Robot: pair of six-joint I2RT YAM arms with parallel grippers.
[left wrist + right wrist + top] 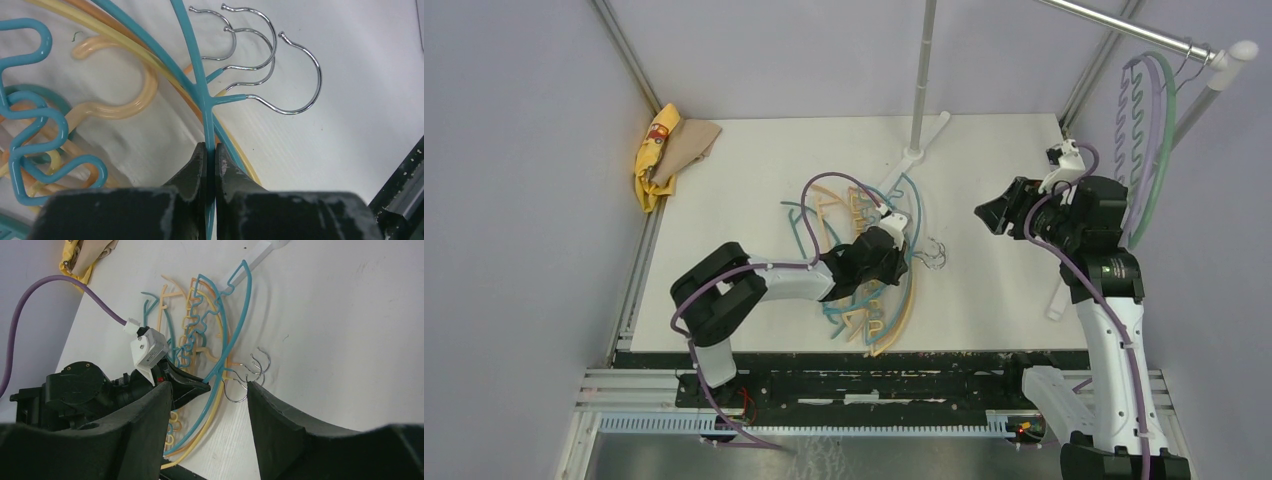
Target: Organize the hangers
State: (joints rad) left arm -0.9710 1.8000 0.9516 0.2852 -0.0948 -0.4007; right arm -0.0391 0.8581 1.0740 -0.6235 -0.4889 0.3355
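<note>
A heap of teal and tan-orange hangers (864,290) lies on the white table (754,170) in front of the left arm. My left gripper (210,150) is shut on the thin arm of a teal hanger (192,50), just below its metal hook (300,95). Three more hooks (260,55) fan out beside it. Seen from above, the left gripper (902,238) sits at the heap's right edge. My right gripper (989,215) hovers open and empty to the right, looking down on the heap (210,335). Lilac and green hangers (1146,130) hang on the rail.
A clothes rail (1124,25) runs across the back right, with its upright pole (921,90) standing behind the heap. A yellow-and-tan cloth (669,150) lies at the back left corner. The table's black front edge (400,185) is close to the left gripper.
</note>
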